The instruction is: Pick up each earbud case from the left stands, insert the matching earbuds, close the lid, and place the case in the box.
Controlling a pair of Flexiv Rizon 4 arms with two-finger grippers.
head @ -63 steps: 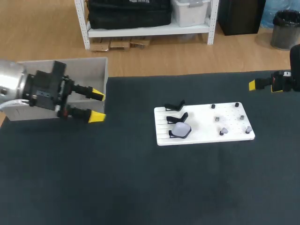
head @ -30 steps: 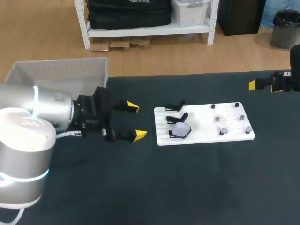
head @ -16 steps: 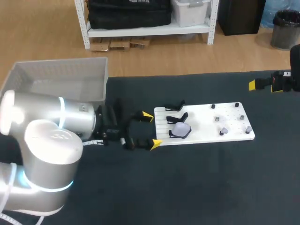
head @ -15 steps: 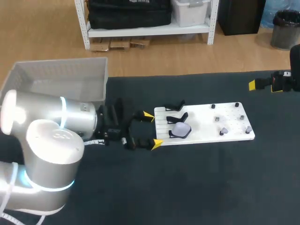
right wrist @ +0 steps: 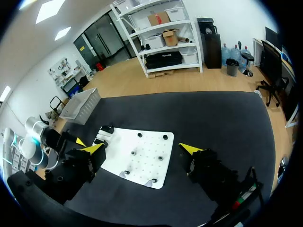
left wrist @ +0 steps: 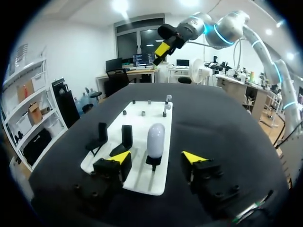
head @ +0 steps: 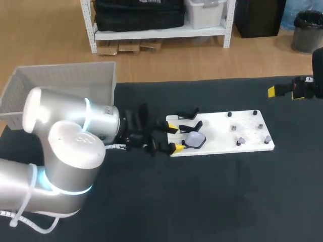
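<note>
Earbud case stands on end just ahead of my left pincer, centred on its wide-open gap; my right pincer, also wide, hangs well apart at the far right.

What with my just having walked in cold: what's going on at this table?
The left gripper is open at the left end of the white board, with the one pale earbud case standing just ahead of its spread fingers, untouched. The two black stands beside the case hold nothing. The right gripper hangs open, off at the table's right side. The grey box sits at the table's far left corner. Nothing is grasped yet.
</note>
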